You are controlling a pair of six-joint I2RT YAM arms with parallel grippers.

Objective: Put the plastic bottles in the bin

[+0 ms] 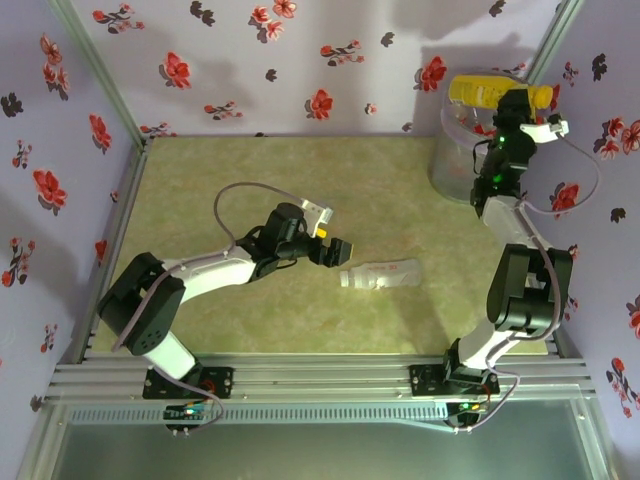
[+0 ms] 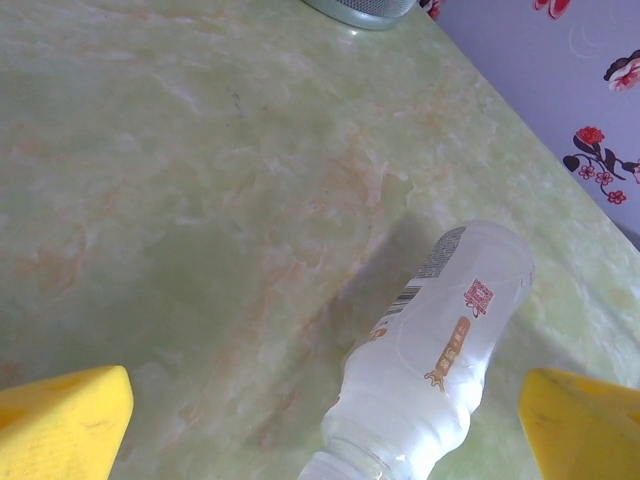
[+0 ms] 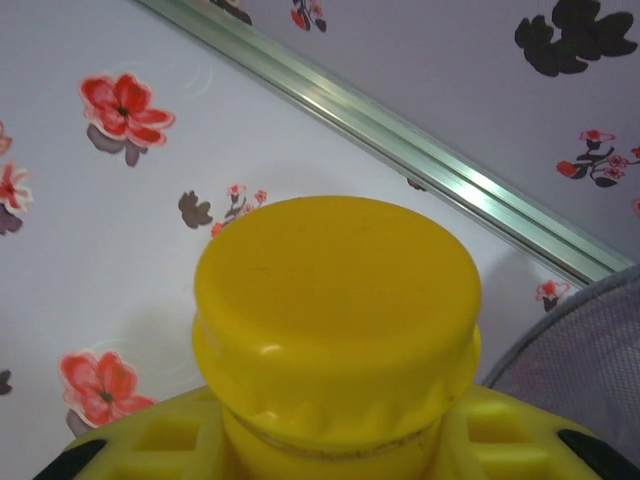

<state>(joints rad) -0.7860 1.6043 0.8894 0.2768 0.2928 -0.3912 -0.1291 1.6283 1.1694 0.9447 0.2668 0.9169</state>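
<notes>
A clear bottle [image 1: 380, 275] lies on its side on the green marbled table [image 1: 250, 190], in the lower middle of the top view, its neck pointing left. The left gripper [image 1: 337, 250] sits just up and left of that neck with its jaws spread wide, holding nothing. In the left wrist view the clear bottle [image 2: 430, 370] lies between the two yellow fingers [image 2: 60, 425], nearer the one at lower right and touching neither; its neck runs off the bottom edge. At the upper right of the top view, the right gripper [image 1: 514, 100] clamps a yellow bottle [image 1: 478, 91] held level above the bin [image 1: 452, 160]. The right wrist view shows its yellow cap [image 3: 335, 290] between the fingers, with the bin's rim [image 3: 590, 340] at the right edge.
</notes>
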